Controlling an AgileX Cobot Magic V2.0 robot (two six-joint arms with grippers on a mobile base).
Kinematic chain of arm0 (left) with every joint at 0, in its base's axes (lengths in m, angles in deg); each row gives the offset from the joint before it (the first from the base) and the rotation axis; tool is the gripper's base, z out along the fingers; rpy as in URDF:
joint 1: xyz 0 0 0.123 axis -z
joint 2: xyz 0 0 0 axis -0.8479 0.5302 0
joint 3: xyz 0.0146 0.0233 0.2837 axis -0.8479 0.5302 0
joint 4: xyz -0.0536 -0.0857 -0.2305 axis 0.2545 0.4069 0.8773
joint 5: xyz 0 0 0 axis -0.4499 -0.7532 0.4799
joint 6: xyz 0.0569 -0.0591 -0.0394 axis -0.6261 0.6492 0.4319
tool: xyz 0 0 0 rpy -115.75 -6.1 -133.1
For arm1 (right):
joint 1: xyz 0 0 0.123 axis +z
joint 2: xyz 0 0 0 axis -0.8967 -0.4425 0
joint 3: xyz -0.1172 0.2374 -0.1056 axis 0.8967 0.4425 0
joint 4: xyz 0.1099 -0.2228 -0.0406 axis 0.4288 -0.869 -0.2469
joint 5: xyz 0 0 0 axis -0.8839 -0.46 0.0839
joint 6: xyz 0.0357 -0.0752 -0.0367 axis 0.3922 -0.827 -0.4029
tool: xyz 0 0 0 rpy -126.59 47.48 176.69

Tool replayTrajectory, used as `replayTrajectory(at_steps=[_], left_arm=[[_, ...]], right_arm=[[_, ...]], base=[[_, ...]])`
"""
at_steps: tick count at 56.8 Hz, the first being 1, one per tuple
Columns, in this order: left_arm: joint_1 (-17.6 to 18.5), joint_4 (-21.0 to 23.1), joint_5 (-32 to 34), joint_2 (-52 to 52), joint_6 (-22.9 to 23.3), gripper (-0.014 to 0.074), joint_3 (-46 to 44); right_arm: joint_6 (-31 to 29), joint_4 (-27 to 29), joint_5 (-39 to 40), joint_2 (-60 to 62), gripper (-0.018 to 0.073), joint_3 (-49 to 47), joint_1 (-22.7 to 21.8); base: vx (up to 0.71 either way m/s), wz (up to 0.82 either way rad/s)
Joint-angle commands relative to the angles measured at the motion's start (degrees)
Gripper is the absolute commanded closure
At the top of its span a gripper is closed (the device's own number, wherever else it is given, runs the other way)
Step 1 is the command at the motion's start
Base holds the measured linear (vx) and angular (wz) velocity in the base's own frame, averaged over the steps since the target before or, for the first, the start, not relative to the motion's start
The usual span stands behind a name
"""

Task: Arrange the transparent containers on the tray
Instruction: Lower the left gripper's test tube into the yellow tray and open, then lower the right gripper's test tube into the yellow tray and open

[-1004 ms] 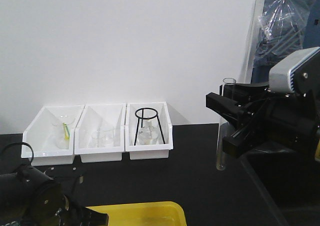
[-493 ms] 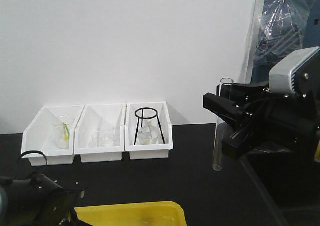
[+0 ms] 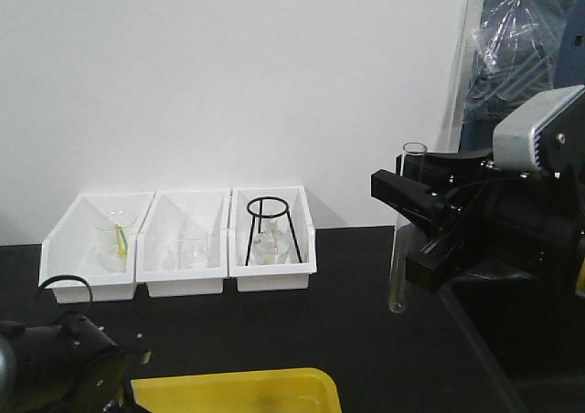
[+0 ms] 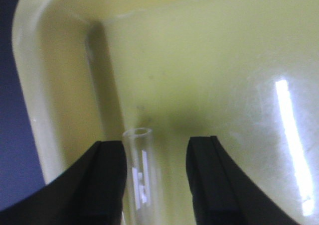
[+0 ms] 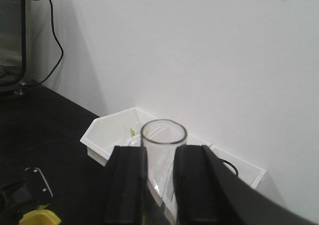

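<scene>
Benchtop (image 3: 347, 285), right jaws still clamp wide tube (image 3: 397, 280) — left jaws gape round thin tube (image 4: 139, 170)

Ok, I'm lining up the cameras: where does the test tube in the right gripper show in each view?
Front view: the test tube hangs upright at right, in the right gripper.
Left wrist: not in it; a second test tube shows there.
Right wrist: bottom centre, rim towards the camera.
Shared landmark: the yellow tray, seen in all three.

We see the black right gripper (image 3: 403, 224) clamping a long clear glass test tube (image 3: 397, 283), seemingly upright, well apart from the bright yellow plastic tray (image 3: 239, 382).
</scene>
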Motion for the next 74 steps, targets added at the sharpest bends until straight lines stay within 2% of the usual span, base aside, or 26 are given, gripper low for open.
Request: replayTrajectory(at_steps=[1,8,13,18,24,30,37,45,60,74], left_arm=[[0.3,-0.9,0.3,-5.7,0.2,0.0178,-4.0],[0.3,-0.8,0.6,-10.9,0.0,0.0178,-9.5],[0.3,-0.8,1.7,-15.9,-1.0,0.0178,-13.9],[0.4,-0.9,3.6,-20.5,-3.3,0.0178,-17.8],[0.4,-0.3,5.7,-25.6,-5.4,0.0178,-21.3],[0.4,0.4,7.7,-30.3,-7.5,0.0193,-22.8],[0.4,0.4,8.6,-34.4,-7.6,0.0232,-22.8],[0.4,0.4,8.4,-36.8,-7.6,0.0296,-22.8],[0.4,2.5,6.4,-37.0,-7.5,0.0400,-22.8],[0.4,3.6,6.3,-37.0,-7.6,0.0423,-22.8]], right_arm=[[0.5,2.1,1.9,1.2,0.0571,-1.6,-0.1],[0.9,2.2,2.2,0.0,0.0571,-1.6,-0.1],[3.4,2.3,2.4,-1.2,0.0571,-1.6,-0.1],[9.0,2.3,1.5,-2.7,0.0571,-1.6,-0.1],[19.0,1.0,0.1,-4.8,0.0571,-1.6,-0.1],[30.3,-4.3,0.6,-7.6,0.0571,-1.6,-0.1],[41.9,-13.8,0.9,-11.9,0.0571,-1.6,1.4],[51.4,-23.3,0.9,-17.8,0.0571,-1.7,4.6],[52.7,-22.6,3.3,-26.0,0.0571,-1.9,5.5],[52.5,-21.2,3.3,-31.8,0.0571,-1.9,5.5]], base=[[0.00,0.00],[0.00,0.00],[0.00,0.00],[0.00,0.00],[0.00,0.00],[0.00,0.00],[0.00,0.00],[0.00,0.00],[0.00,0.00],[0.00,0.00]])
